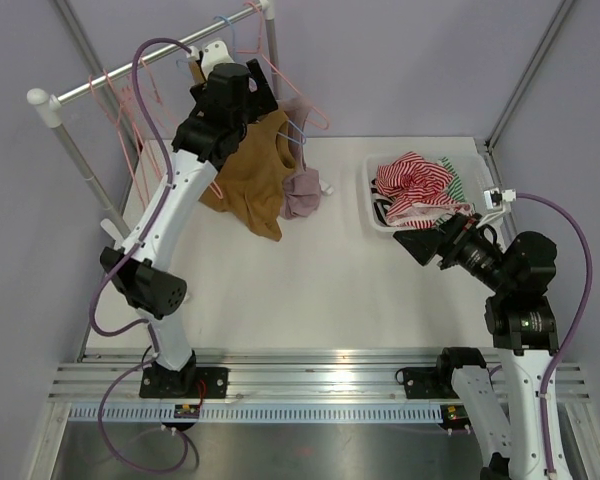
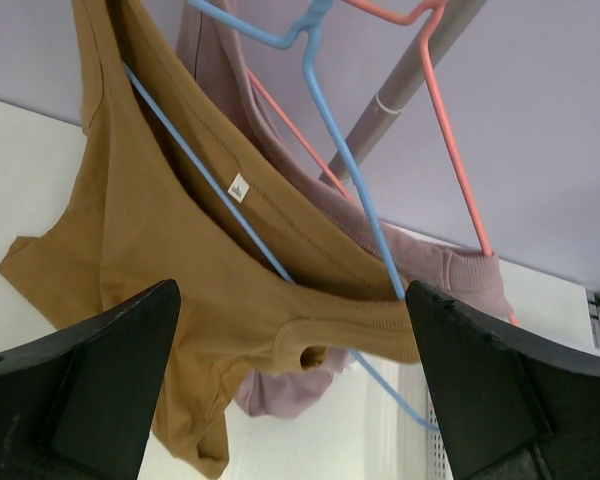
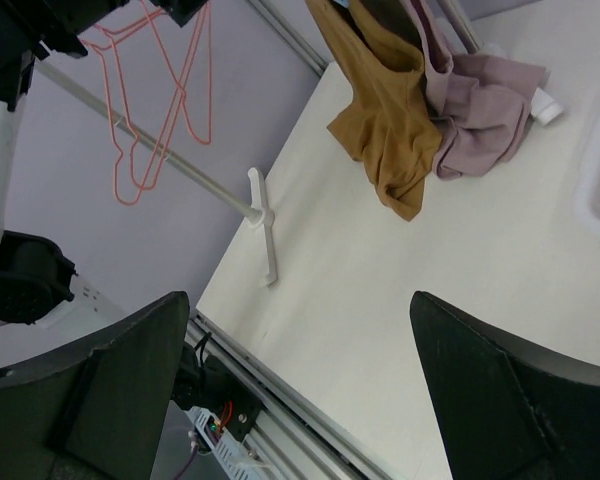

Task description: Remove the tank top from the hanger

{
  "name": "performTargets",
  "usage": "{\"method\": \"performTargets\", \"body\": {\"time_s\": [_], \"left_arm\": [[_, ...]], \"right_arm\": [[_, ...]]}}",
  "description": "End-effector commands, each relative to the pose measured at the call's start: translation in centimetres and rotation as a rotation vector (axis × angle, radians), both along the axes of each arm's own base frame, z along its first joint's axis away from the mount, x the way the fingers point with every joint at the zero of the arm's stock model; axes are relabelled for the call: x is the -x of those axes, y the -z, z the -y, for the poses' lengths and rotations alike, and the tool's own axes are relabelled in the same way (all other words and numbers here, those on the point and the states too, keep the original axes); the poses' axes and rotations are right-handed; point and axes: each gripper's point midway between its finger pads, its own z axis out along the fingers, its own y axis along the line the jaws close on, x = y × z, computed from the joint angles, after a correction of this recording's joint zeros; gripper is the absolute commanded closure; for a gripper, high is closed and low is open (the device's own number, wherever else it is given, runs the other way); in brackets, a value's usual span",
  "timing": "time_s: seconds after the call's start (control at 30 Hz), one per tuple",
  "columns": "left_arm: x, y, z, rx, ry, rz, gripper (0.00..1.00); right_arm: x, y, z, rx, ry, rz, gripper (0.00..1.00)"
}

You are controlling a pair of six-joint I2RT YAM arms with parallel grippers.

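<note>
The brown tank top hangs on a blue hanger from the rail near the far-left corner of the table. Its long axis runs downward from the rail. The straps are up at the hanger and the hem points down and toward the near edge, reaching the tabletop; I cannot tell whether it touches. A mauve garment hangs just beside it on the right, touching it. Empty pink hangers hang further left along the rail.

The left gripper is raised at the rail, its jaws spread wide with the armhole edge of the tank top in front of them, holding nothing. The right gripper hovers near the right edge, jaws also apart and empty, beside a white basket of striped clothes.
</note>
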Motion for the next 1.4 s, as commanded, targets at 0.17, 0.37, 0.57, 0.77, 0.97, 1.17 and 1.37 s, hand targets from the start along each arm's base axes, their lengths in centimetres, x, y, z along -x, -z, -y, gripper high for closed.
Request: {"method": "performTargets", "body": {"time_s": [0.17, 0.37, 0.57, 0.77, 0.97, 1.17, 1.37], "left_arm": [[-4.2, -3.8, 0.1, 0.047, -0.12, 0.151, 0.23], [-5.4, -2.6, -0.1, 0.008, -0.144, 0.142, 0.54], [-5.5, -2.7, -0.6, 0.005, -0.168, 0.149, 0.91], [-3.9, -4.4, -2.3, 0.059, -0.243, 0.19, 1.0], [-2.2, -7.2, -3.0, 0.106, -0.282, 0.244, 1.0], [0.5, -10.3, -3.0, 0.153, -0.242, 0.285, 1.0], [3.7, -11.4, -2.2, 0.184, -0.144, 0.302, 1.0]], "right_arm": [[1.7, 2.4, -0.7, -0.014, -0.052, -0.093, 0.0], [1.9, 2.5, -0.8, -0.01, -0.065, -0.085, 0.0], [2.0, 2.4, -0.8, -0.007, -0.07, -0.072, 0.01], [1.8, 2.2, -0.9, -0.008, -0.076, -0.063, 0.01], [2.0, 1.9, -0.8, -0.007, -0.07, -0.045, 0.01], [2.0, 1.5, -0.9, -0.005, -0.073, -0.035, 0.0], [1.3, 0.9, -0.8, 0.007, -0.069, -0.011, 0.01]]}}
